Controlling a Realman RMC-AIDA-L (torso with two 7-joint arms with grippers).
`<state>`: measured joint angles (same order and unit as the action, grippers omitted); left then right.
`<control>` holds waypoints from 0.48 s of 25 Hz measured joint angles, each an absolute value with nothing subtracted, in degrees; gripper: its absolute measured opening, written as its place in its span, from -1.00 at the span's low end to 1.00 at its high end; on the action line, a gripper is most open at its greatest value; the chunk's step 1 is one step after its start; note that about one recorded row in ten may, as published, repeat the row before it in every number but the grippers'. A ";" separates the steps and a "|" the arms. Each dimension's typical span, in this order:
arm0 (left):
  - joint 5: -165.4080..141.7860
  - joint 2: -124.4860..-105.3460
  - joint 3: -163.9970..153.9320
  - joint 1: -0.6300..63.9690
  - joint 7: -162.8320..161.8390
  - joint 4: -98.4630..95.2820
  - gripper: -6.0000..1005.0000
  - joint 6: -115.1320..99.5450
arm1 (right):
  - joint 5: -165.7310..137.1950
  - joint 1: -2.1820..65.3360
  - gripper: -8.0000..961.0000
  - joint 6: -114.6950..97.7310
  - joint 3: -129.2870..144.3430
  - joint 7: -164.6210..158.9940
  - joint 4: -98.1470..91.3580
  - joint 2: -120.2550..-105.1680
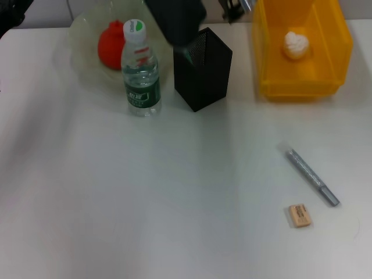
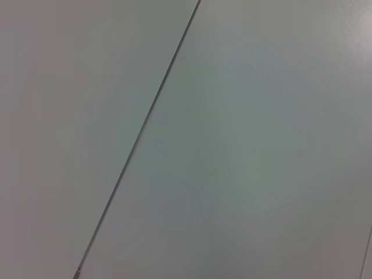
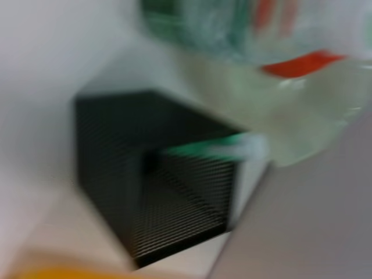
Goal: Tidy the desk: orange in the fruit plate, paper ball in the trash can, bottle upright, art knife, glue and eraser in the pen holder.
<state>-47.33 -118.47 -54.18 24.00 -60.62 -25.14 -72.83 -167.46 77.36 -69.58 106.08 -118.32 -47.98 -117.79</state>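
Note:
My right gripper [image 1: 185, 51] hangs over the black mesh pen holder [image 1: 202, 70] at the back and is letting go of a green and white glue stick [image 1: 187, 56]. In the right wrist view the glue stick [image 3: 215, 148] sticks out of the pen holder's [image 3: 157, 192] open top. The water bottle [image 1: 141, 72] stands upright next to the clear fruit plate [image 1: 81, 58], which holds the orange [image 1: 110, 46]. The paper ball [image 1: 295, 45] lies in the yellow trash bin [image 1: 302, 84]. The grey art knife [image 1: 311, 176] and the tan eraser [image 1: 299, 215] lie on the table at the front right. My left arm [image 1: 11, 14] is parked at the back left.
The white table [image 1: 145, 203] spreads across the front and left. The left wrist view shows only a grey wall with thin seams [image 2: 145, 122]. The bottle stands close to the pen holder's left side.

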 joint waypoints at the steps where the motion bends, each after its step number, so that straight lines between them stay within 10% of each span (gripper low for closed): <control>1: -47.35 -118.48 -54.18 24.13 -60.63 -25.14 0.53 -72.87 | -167.44 74.57 0.08 -69.60 99.51 -118.98 -53.36 -117.33; 12: -47.32 -118.47 -54.13 24.51 -60.70 -25.14 0.54 -72.97 | -152.19 53.32 0.17 -84.88 77.95 -125.29 -82.35 -119.38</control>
